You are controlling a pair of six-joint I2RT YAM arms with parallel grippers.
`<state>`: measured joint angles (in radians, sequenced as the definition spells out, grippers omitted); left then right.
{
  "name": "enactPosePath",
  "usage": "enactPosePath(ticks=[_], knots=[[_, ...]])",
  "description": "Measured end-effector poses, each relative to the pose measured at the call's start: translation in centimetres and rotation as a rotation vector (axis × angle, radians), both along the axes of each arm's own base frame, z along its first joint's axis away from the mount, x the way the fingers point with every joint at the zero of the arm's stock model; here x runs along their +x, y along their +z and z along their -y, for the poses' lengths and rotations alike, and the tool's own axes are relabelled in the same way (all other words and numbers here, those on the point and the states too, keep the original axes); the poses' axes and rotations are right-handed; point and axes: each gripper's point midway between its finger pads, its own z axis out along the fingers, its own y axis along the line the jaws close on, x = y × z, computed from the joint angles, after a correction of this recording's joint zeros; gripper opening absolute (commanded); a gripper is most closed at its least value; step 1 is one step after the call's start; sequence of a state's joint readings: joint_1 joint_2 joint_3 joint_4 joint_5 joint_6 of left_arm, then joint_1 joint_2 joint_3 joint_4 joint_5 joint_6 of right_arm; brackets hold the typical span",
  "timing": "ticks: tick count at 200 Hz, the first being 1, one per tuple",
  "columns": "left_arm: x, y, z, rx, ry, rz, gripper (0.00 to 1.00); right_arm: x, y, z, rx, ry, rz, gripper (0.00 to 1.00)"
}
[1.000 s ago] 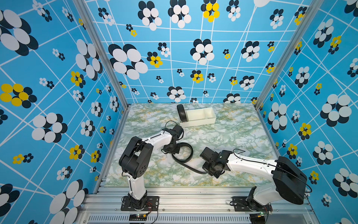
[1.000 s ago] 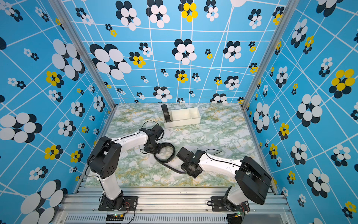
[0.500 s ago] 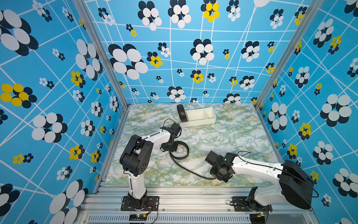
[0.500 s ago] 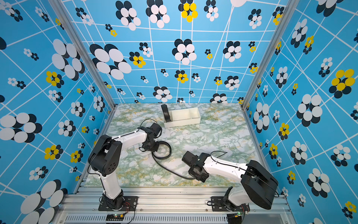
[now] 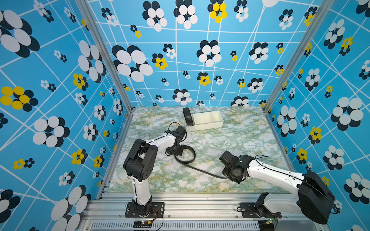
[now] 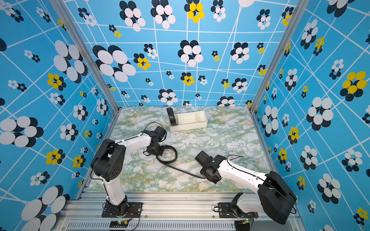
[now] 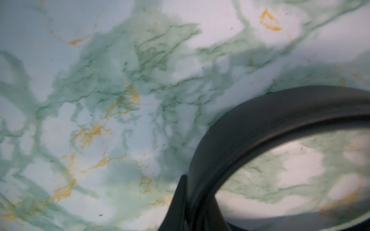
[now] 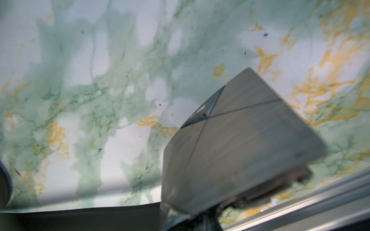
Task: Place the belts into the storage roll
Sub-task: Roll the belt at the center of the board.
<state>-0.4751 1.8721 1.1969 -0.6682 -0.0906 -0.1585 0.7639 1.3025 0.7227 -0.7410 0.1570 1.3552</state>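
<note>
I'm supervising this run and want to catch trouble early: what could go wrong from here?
1. The loose belt forms only one wide loop at the left tool, its tail stretched to the right tool; it may spring open or slip free.
2. The coiled belt stands on edge at one end of the storage roll, rising above its wall; a bump during delivery could tip it out.

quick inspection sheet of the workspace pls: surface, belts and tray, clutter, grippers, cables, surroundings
surface: marbled tabletop, green and yellow veins
job's things: storage roll at the back; coiled belt standing on edge at one end of it; loose belt on the table, a loop plus a tail
clutter: nothing seen
grippers: left gripper jaws shut on the loop; right gripper jaws shut on the buckle end
cables: thin black cables arch off both wrists
surroundings: blue flowered walls, aluminium frame
</note>
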Motion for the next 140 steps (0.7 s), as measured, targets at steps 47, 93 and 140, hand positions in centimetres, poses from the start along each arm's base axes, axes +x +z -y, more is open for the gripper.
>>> enactPosePath(ticks=[47, 93, 140], knots=[[-2.0, 0.0, 4.7, 0.081, -0.314, 0.054, 0.00, 4.8, 0.8, -0.6, -0.043, 0.137, 0.096, 0.00], [-4.5, -0.1, 8.9, 0.095, -0.528, 0.077, 0.00, 8.4, -1.0, -2.9, 0.007, 0.226, 0.096, 0.07], [-5.1, 0.0, 12.4, 0.083, -0.645, 0.098, 0.00, 13.0, -1.0, -7.2, 0.116, 0.261, 0.144, 0.36]])
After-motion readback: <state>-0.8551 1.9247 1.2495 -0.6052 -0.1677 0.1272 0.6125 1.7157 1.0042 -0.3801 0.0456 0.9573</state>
